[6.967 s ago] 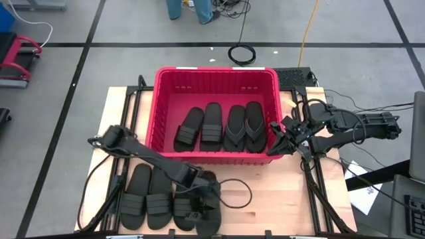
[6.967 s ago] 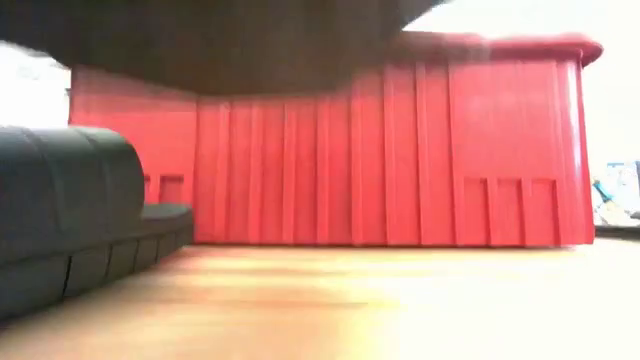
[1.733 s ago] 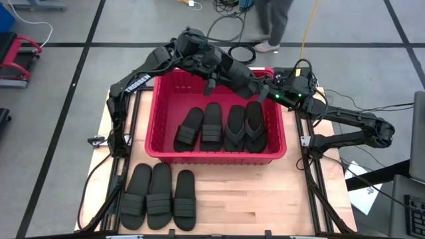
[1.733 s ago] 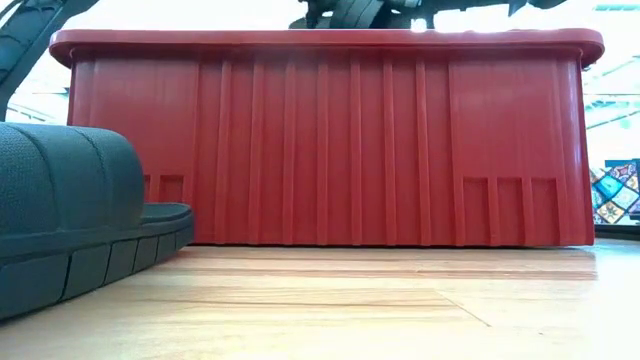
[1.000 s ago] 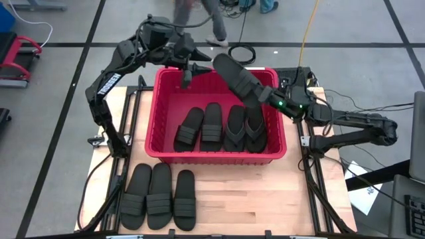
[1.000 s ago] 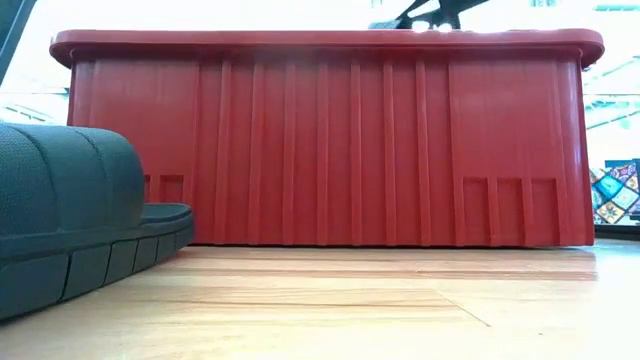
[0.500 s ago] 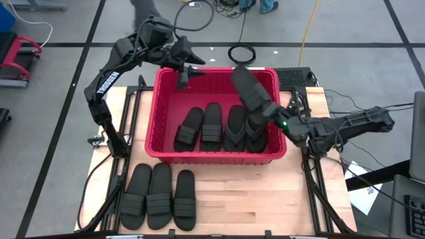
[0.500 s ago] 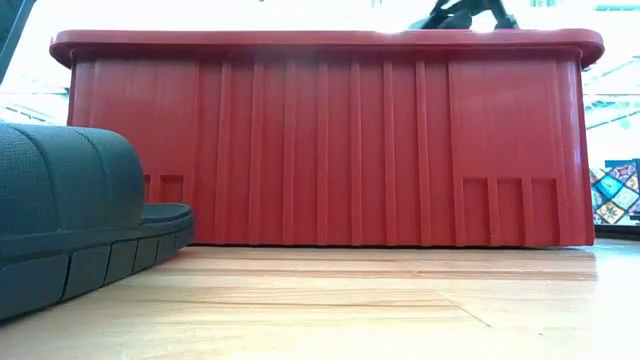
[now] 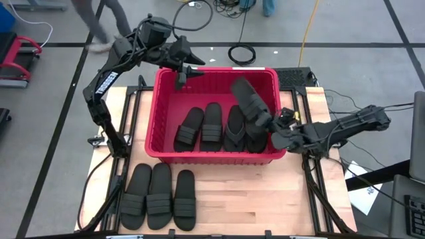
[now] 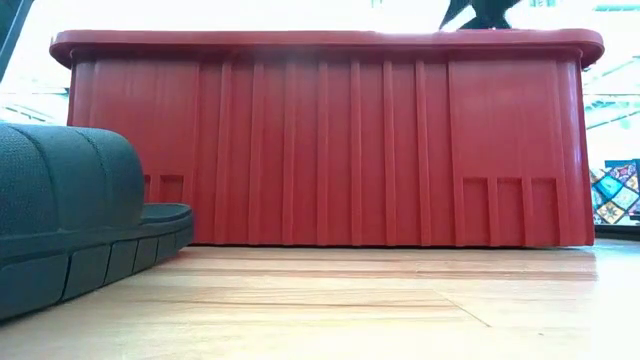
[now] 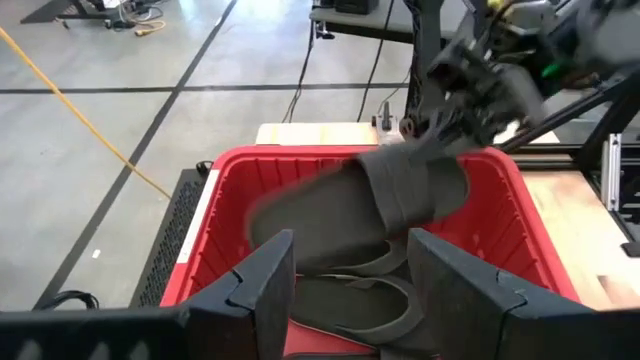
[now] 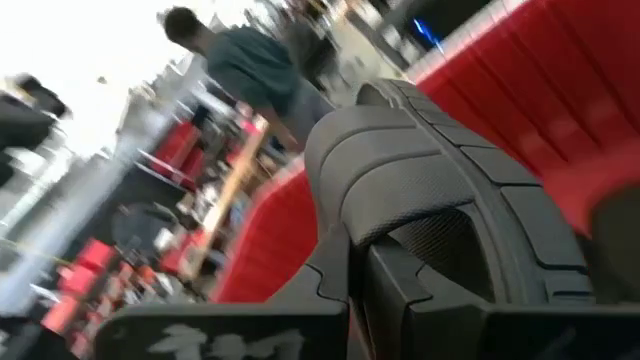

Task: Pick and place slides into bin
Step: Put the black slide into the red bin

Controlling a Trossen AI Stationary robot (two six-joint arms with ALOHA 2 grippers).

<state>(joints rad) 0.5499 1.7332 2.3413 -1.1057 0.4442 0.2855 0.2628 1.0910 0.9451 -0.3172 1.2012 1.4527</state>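
Observation:
The red bin (image 9: pixel 216 113) stands mid-table with several black slides (image 9: pixel 222 127) lying flat on its floor. Three more slides (image 9: pixel 159 196) lie side by side on the table near the front left. My right gripper (image 9: pixel 271 126), reaching in from the table's right, is shut on another black slide (image 9: pixel 247 98) held above the bin's right part; the left wrist view shows that slide (image 11: pixel 370 205) too. My left gripper (image 9: pixel 182 70) hovers open over the bin's far left corner with nothing between its fingers (image 11: pixel 275 285). My right gripper pinches the slide between its two fingers at the end beside the ribbed strap (image 12: pixel 400 215). It comes roughly level from the table's right. The slide is lifted clear above the bin, its free end (image 9: pixel 238 85) pointing toward the far left.
The low view shows the bin's near wall (image 10: pixel 320 140) and one table slide (image 10: pixel 70 220) close by. A person (image 9: pixel 99 20) walks on the floor beyond the table's far left. Bare wood lies at the table's front right (image 9: pixel 265 199).
My right gripper, still shut on the slide, has moved toward the table's near edge and down, turning as it went. The slide has swung from over the bin's far rim to above the bin's right part.

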